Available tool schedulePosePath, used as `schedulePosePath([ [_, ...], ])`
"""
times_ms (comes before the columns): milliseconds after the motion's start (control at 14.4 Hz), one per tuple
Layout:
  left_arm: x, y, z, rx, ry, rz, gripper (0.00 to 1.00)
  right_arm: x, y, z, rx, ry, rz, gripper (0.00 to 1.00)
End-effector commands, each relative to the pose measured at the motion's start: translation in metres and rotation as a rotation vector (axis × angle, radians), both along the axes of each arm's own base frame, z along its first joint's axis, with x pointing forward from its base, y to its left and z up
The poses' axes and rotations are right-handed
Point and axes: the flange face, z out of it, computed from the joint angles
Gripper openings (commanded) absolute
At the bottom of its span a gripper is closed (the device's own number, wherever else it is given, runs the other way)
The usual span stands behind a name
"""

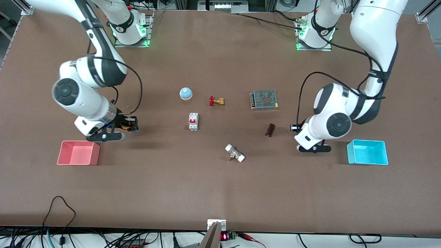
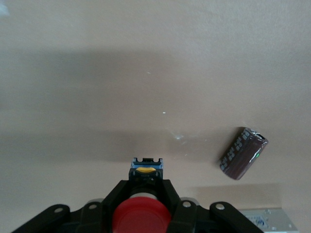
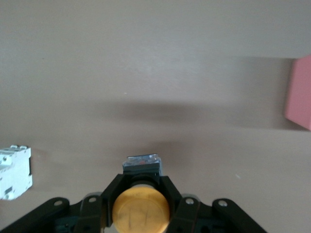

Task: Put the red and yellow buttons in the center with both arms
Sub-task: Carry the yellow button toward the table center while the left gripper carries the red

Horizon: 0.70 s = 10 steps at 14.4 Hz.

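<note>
My left gripper is shut on the red button, whose round red cap fills the space between the black fingers. In the front view this gripper hangs over the table beside a dark cylinder, and the red button is hidden there. My right gripper is shut on the yellow button, its yellow-orange cap between the fingers. In the front view the right gripper is over the table just above the pink bin, with a bit of the yellow button showing.
A pale blue bell, a brass valve, a white circuit breaker, a mesh power supply, a dark cylinder and a white-capped fitting lie mid-table. A pink bin and a cyan bin stand at the ends.
</note>
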Motion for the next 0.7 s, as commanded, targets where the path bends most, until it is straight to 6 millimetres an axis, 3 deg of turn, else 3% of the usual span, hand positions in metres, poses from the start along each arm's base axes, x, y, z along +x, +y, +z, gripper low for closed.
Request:
schedulePosePath([
  [0, -0.017, -0.003, -0.015, 0.014, -0.051, 0.029, 0.28, -0.005, 0.009, -0.026, 0.000, 0.000, 0.014, 0.36],
  [139, -0.033, -0.015, -0.029, 0.009, -0.086, 0.041, 0.28, -0.007, 0.009, -0.039, -0.018, 0.015, 0.031, 0.36],
  [487, -0.037, -0.014, -0.034, 0.008, -0.089, 0.044, 0.30, -0.010, 0.011, -0.058, -0.018, 0.034, 0.031, 0.36],
  [557, -0.037, -0.014, -0.034, 0.007, -0.091, 0.044, 0.38, -0.010, 0.011, -0.066, -0.015, 0.042, 0.031, 0.36],
  [627, -0.037, -0.014, -0.034, 0.007, -0.091, 0.044, 0.62, -0.009, 0.011, -0.070, -0.016, 0.041, 0.031, 0.36],
])
